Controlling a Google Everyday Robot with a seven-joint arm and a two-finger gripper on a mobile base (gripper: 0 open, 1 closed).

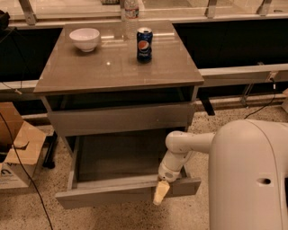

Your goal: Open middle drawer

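The small grey-brown cabinet [117,67] stands in the middle of the view. Its uppermost drawer front [117,119] is closed. The middle drawer [112,195] below it is pulled well out toward me, and its empty inside [117,155] shows. My gripper [160,192] reaches down from the white arm [180,148] at the right end of that drawer's front edge, its tan tip hanging over the front slab. The lowest front is hidden under the open drawer.
A white bowl [85,38] and a blue soda can [144,44] stand on the cabinet top, with a clear bottle behind it. A cardboard box [18,143] and a black cable [22,175] are on the speckled floor at the left. My white body [252,175] fills the lower right.
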